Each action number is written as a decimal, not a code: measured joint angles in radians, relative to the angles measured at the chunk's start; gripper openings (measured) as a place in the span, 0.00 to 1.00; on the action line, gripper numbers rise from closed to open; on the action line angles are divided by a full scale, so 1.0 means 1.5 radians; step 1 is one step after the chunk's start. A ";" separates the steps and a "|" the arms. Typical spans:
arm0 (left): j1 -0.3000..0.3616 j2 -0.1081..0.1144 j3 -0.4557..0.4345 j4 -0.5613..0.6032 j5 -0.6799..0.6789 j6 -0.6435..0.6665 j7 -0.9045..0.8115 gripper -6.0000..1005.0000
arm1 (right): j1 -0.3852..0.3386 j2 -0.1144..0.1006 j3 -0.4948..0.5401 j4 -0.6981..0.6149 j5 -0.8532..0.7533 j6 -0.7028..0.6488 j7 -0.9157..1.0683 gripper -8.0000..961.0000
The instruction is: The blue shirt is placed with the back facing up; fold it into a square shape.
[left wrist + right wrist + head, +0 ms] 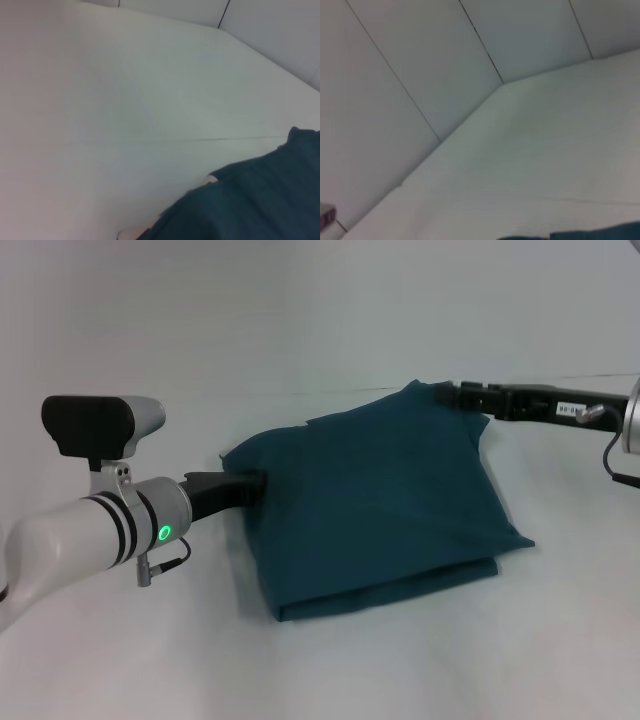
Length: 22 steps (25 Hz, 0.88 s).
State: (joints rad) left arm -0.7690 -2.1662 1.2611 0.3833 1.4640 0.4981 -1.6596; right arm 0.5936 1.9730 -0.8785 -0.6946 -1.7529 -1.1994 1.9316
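A: Illumination status?
B: Even, diffuse and bright; no glare. The blue shirt [375, 505] casts only a thin soft shadow along its near edge.
A: Focus?
B: Head view adequately sharp. Both wrist views soft, with shirt edges blurred.

This looks like a robot test cell in a lab: a bare, pale tabletop [300, 320] runs into plain white wall panels [410, 65] split by thin dark seams, with no furnishing of a home or shop in view.
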 joint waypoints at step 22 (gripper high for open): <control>0.003 0.001 -0.043 0.005 -0.002 -0.021 -0.026 0.31 | -0.007 0.001 0.014 -0.003 -0.025 0.000 0.012 0.67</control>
State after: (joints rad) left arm -0.7643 -2.1645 1.1965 0.3914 1.4612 0.4666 -1.6994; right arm 0.5835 1.9738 -0.8574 -0.6986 -1.7908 -1.2001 1.9496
